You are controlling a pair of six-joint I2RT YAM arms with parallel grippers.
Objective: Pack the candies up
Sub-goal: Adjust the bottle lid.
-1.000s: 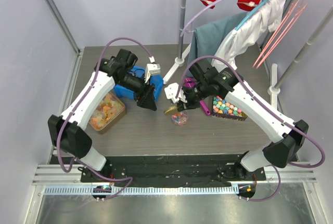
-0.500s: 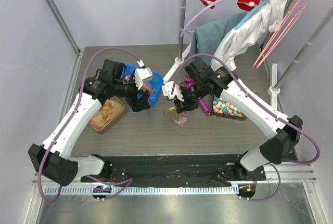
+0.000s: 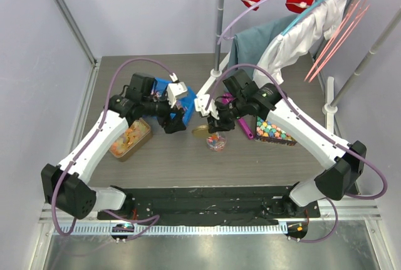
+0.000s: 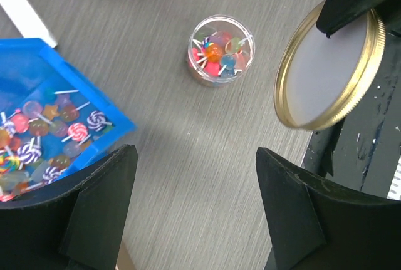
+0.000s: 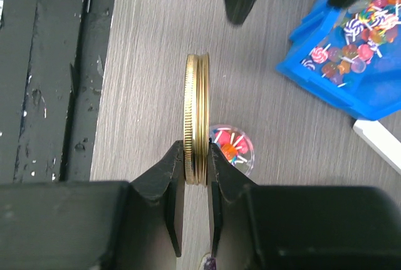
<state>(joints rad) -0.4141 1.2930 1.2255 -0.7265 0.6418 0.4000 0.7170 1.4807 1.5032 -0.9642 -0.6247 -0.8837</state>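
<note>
your right pincer [image 5: 196, 157] pinches the gold lid [image 5: 196, 113] on edge, likely to cap the jar [image 4: 192, 63] of candies [image 4: 217, 52] on the worktop [image 4: 188, 151]; your left pincer [image 4: 195, 202] hangs wide open, empty, beside the blue bin [image 4: 88, 85].

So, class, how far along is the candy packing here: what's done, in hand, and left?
Done: the small jar holds some candies. In hand: the right hand pinches the gold lid on edge, off the jar; the left hand hangs open and empty. Left: capping the jar; more candies lie in the blue bin.
</note>
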